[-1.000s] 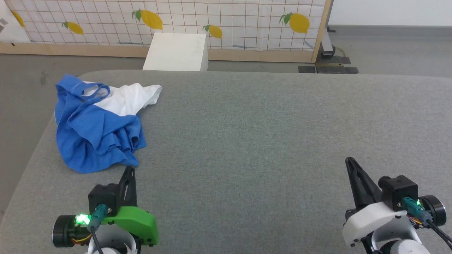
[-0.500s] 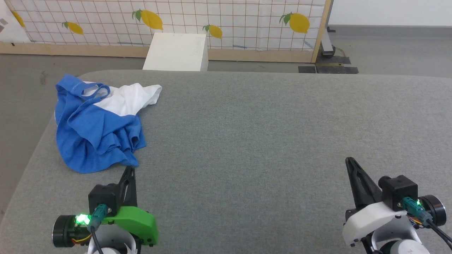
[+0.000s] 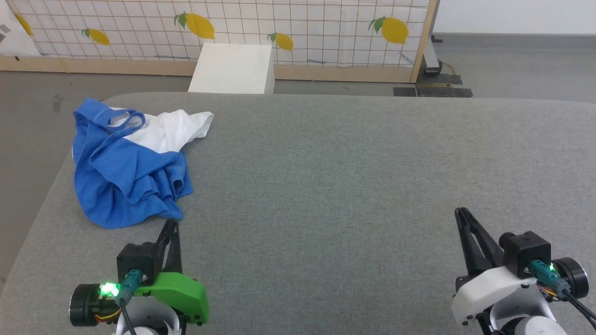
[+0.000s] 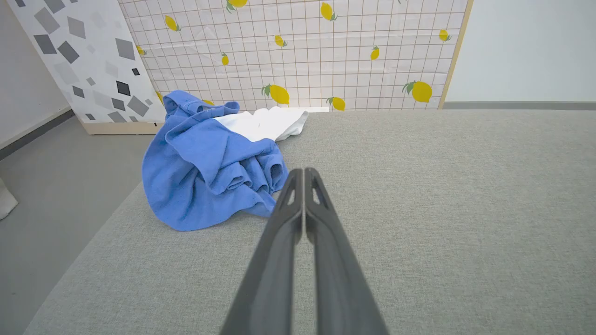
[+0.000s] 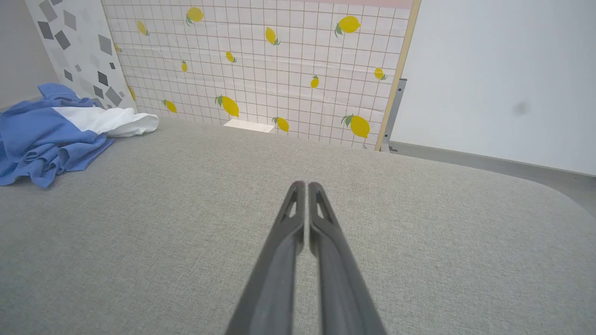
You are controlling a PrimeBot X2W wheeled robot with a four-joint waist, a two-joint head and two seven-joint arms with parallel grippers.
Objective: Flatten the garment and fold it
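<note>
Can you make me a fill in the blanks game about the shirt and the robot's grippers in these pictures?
1. The garment lies crumpled on a table covered in ____ fabric.
2. Its body is blue and its sleeves are ____.
3. The left gripper and the right gripper both have their fingers ____.
4. The screen behind the table is printed with yellow ____.
Missing words: gray, white, shut, lemons.

Left arm point(image 3: 173, 289) and right arm point(image 3: 492, 283) sit low and apart, jaws closed, pointing forward.
</note>
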